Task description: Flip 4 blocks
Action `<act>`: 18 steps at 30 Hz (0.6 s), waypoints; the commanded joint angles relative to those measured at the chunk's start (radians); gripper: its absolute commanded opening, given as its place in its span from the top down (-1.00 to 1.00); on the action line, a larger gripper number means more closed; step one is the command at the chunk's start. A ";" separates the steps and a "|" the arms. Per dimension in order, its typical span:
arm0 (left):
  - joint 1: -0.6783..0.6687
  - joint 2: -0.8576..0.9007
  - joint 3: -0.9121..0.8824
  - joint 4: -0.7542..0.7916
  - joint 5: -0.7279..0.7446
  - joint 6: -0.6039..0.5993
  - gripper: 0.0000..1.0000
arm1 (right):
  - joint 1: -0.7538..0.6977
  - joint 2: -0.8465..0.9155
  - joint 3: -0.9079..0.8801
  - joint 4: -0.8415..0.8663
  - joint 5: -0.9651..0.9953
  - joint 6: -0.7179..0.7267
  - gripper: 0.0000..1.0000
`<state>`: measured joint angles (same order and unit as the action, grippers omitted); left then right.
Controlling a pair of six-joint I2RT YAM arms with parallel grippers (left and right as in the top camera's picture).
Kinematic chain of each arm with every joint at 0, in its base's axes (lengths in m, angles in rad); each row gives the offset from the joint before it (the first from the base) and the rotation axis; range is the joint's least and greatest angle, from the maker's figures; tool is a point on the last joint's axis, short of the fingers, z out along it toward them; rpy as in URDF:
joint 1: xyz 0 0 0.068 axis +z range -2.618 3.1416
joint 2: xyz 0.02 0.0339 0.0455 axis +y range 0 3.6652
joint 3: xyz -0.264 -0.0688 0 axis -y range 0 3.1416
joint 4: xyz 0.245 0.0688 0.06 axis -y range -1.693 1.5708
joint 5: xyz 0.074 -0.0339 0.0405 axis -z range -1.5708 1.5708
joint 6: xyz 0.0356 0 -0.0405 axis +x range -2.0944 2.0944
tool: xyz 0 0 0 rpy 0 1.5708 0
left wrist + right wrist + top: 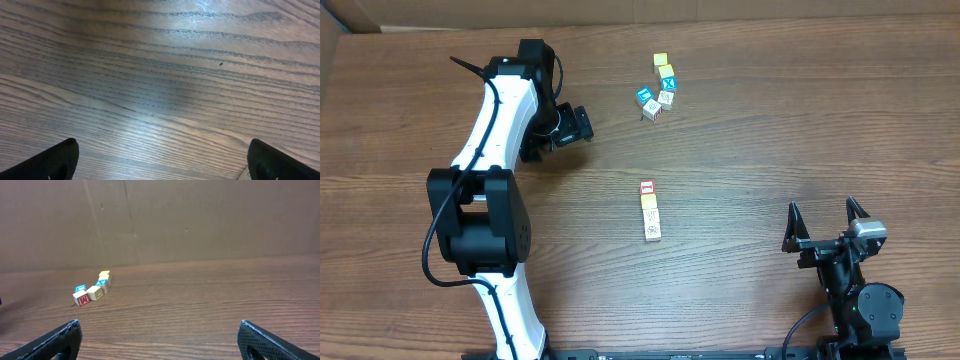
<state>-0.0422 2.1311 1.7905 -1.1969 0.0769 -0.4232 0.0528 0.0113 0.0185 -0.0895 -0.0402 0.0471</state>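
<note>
Left gripper [586,124], right gripper [823,216] are hanging spread, empty; probably best pinching blocks [650,211] singly, squarely across opposite faces.

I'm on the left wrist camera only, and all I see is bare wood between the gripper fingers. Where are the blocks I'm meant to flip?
Observer: A row of four blocks lies mid-table, to the right of the left gripper and closer in toward the robot.
Operator: Which end of the row is closest to my gripper?
Observer: The end with the red-and-white block.
Operator: Is the right arm in the way?
Observer: No, the right gripper sits open and empty, well off to the right of the row.
</note>
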 commanded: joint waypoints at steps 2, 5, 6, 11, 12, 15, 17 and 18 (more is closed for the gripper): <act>0.000 0.000 0.021 0.000 -0.006 -0.006 -0.99 | -0.005 -0.008 -0.011 0.006 0.010 -0.010 -1.00; 0.000 -0.021 0.021 0.000 -0.006 -0.006 -1.00 | -0.005 -0.008 -0.011 0.006 0.010 -0.010 -1.00; 0.000 -0.034 0.021 0.000 -0.007 -0.006 -1.00 | -0.005 -0.008 -0.011 0.006 0.010 -0.010 -1.00; -0.005 -0.166 0.021 0.001 -0.006 -0.006 -1.00 | -0.005 -0.008 -0.011 0.006 0.010 -0.010 -1.00; -0.005 -0.199 0.021 0.001 -0.006 -0.006 -0.99 | -0.005 -0.008 -0.011 0.006 0.010 -0.011 -1.00; -0.005 -0.335 0.021 0.001 -0.006 -0.006 -1.00 | -0.005 -0.008 -0.011 0.006 0.010 -0.010 -1.00; -0.005 -0.439 0.021 0.001 -0.006 -0.006 -1.00 | -0.005 -0.008 -0.011 0.006 0.010 -0.010 -1.00; -0.005 -0.496 0.021 0.001 -0.006 -0.006 -1.00 | -0.005 -0.008 -0.011 0.006 0.010 -0.010 -1.00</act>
<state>-0.0441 1.8248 1.7905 -1.1957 0.0769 -0.4232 0.0528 0.0113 0.0185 -0.0891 -0.0399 0.0471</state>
